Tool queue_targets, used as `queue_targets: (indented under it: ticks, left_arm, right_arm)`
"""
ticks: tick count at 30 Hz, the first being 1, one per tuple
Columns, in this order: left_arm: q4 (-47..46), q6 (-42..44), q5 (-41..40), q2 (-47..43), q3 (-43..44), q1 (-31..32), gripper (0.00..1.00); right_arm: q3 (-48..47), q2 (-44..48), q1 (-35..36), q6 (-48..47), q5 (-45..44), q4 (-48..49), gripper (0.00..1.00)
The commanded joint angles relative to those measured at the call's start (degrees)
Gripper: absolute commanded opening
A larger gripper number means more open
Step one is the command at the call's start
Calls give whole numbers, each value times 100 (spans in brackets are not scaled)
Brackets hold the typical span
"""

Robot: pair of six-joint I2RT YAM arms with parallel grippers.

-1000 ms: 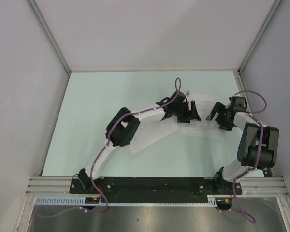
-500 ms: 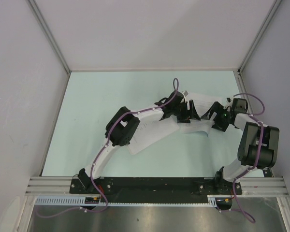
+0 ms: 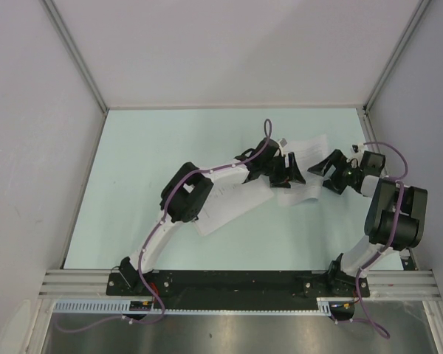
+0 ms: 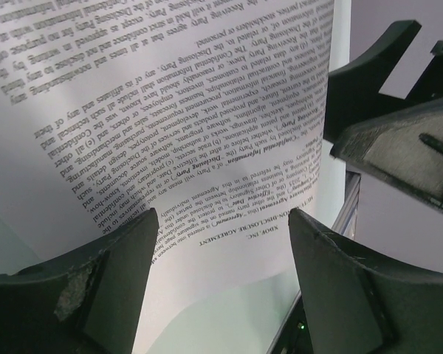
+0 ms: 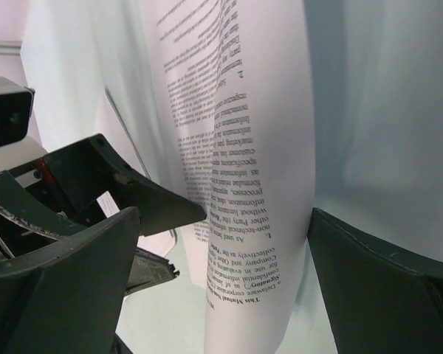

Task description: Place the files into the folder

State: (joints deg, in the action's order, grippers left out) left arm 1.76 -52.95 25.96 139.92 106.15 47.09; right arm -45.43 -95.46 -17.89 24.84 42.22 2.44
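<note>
Tabletop [image 3: 133, 184] pale green, walls [image 3: 229, 51] grey; left hand [image 3: 292, 171] and right hand [image 3: 322, 166] apart near files [image 3: 299, 196].

Top view: pale mint tabletop [image 3: 148, 162] is filling the centre, w/ soft, even light falling across it. Plain white wall panels [image 3: 236, 51] are boxing it in at back, left & right, w/ aluminium struts [image 3: 74, 55] running diagonally along the corners. At the near edge a grooved aluminium rail [image 3: 74, 282] is crossing the frame, w/ a brushed steel surface [image 3: 236, 335] showing below it.
</note>
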Motion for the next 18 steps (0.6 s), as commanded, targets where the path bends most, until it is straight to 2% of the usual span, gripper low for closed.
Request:
queue_targets:
  ticks: [1,12,18]
  left_arm:
    - [333,136,138,88,-33,-51,78]
    - [395,232,243,150,-24,-104,79]
    - [404,250,287,159,-7,-139,79]
  right_arm:
    - [-88,-192,-171,-189,296,582,100]
    - [-458,-790,-136,-489,779,1109,100]
    - [-949,-1141,-66,-858,744,855,98]
